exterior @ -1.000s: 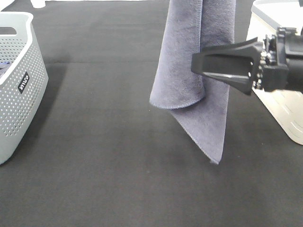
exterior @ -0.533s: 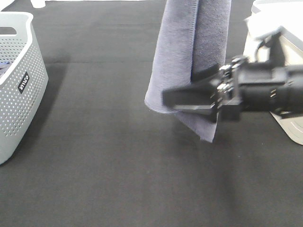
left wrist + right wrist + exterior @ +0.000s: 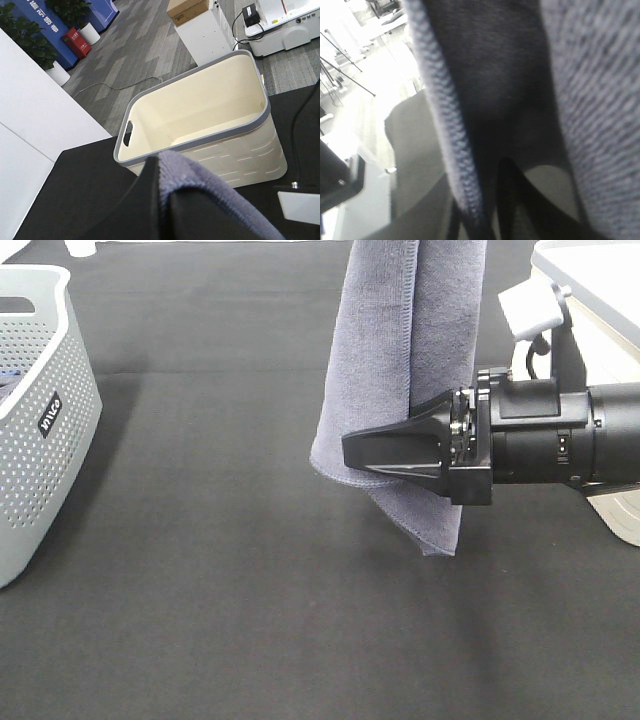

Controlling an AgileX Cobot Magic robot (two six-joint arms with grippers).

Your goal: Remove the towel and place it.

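Note:
The grey-lavender towel (image 3: 380, 360) hangs folded from above the frame, its lowest corner a little above the black mat. Its top edge is pinched in my left gripper (image 3: 160, 172), where the towel (image 3: 210, 187) drapes over the black fingers; this gripper is out of the high view. My right gripper (image 3: 350, 452) reaches in level from the right and its jaws stand close together on the towel's lower fold. In the right wrist view the towel (image 3: 600, 100) and its stitched hem fill part of the picture, with the hem between the right gripper's (image 3: 480, 215) dark fingers.
A grey perforated basket (image 3: 40, 420) stands at the left edge of the black mat (image 3: 200, 590). A cream bin with a grey rim (image 3: 600, 270) stands at the right, seen hollow in the left wrist view (image 3: 200, 115).
My right gripper has moved left onto the towel's lower part, turned about its axis, and its jaws have closed in. The towel's lowest corner has risen.

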